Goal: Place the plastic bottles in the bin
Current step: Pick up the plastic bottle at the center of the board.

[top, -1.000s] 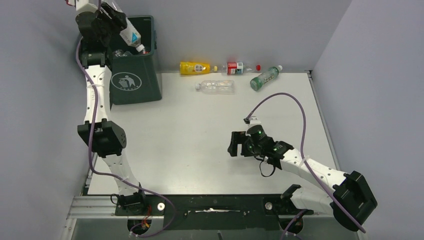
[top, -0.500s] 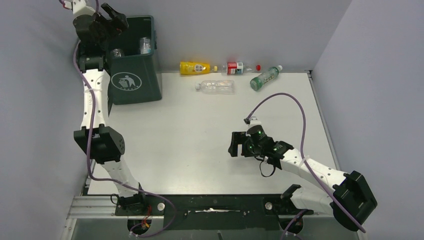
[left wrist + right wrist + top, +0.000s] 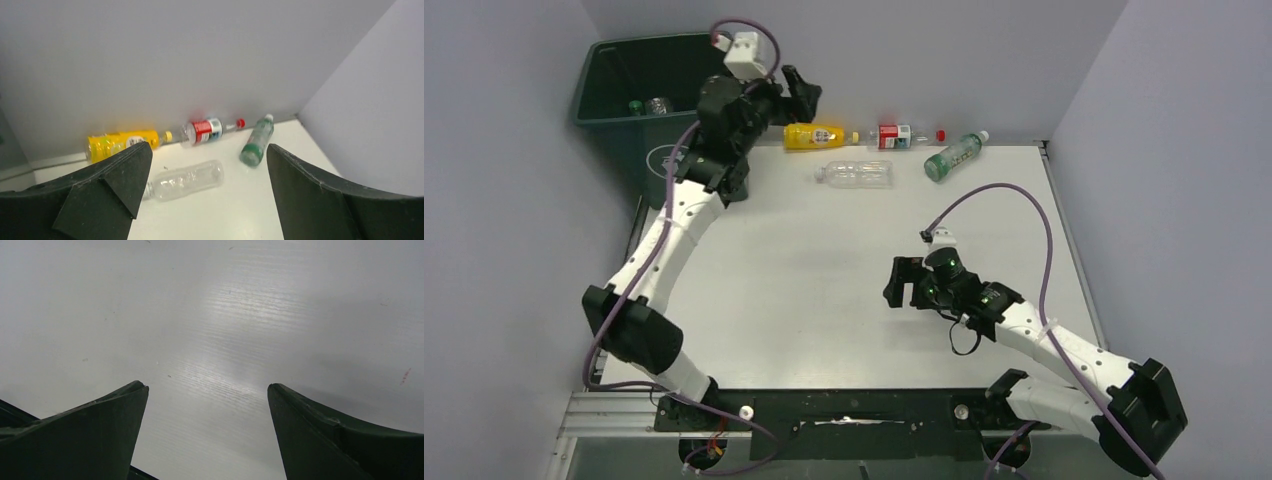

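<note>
Left fingers (image 3: pixel 125 175), wide and empty, sit nearer than my right fingers (image 3: pixel 110 425), also wide, to the 4 plastic bottles (image 3: pixel 856 173) along the bench's (image 3: pixel 824 270) far edge, right of the bin (image 3: pixel 614 80); the yellow bottle (image 3: pixel 120 142) is closest.

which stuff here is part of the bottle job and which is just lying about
Job:
bin
yellow bottle
red-label bottle
green-label bottle
clear bottle
bottles inside the bin

Not the job:
purple cable
black base rail
</note>
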Robot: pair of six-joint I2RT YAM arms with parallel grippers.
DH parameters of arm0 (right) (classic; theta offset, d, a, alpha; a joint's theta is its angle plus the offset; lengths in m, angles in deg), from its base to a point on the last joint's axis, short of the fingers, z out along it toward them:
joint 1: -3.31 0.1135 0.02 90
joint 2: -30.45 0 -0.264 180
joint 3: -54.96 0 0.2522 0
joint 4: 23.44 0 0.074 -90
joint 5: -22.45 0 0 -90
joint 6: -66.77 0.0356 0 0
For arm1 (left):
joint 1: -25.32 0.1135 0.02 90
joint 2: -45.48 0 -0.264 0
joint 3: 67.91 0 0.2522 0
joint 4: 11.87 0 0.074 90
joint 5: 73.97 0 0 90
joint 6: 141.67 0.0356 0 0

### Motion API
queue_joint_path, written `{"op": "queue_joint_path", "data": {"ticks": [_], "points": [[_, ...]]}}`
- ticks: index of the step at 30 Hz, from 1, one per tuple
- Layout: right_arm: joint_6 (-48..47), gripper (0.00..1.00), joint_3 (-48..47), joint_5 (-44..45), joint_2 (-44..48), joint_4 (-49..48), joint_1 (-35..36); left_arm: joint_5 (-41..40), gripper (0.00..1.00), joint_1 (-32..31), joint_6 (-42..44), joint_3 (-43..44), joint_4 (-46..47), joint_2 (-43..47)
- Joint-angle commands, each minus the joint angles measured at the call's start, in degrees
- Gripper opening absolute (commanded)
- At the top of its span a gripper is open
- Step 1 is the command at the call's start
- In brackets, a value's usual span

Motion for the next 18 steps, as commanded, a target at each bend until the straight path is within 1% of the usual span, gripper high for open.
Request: {"op": "queue_joint_path", "data": {"ticks": [1, 5, 7, 9, 11, 16, 18], "points": [[1.5, 0.95, -3.2, 2.1, 3.4, 1.7, 0.2, -2.2, 0.86, -4.1, 7.0, 2.5, 0.5, -9.8], [2.3, 0.95, -2.9, 2.4, 5.9, 3.6, 0.2, 0.6, 0.86, -4.6, 8.6, 10.2, -1.4, -21.9], [3.0, 0.95, -2.4, 2.6, 6.9, 4.3, 0.2, 2.4, 0.86, -4.5, 8.0, 13.8, -0.9, -27.3], [3.9, 0.95, -1.4, 2.5, 7.9, 4.4, 0.3, 5.7, 0.86, -4.5, 6.4, 17.5, 0.5, -32.8], [4.9, 0.95, -0.4, 2.1, 8.7, 4.5, 0.4, 7.1, 0.85, -4.7, 4.8, 21.9, 1.1, -37.7], [6.9, 0.95, 1.7, 1.4, 10.7, 5.0, 0.9, 10.6, 0.86, -4.0, 0.3, 28.1, 7.5, -46.3], [7.0, 0.95, 2.0, 1.2, 11.1, 5.3, 1.0, 12.2, 0.86, -3.4, -1.6, 34.9, 6.7, -51.4]]}}
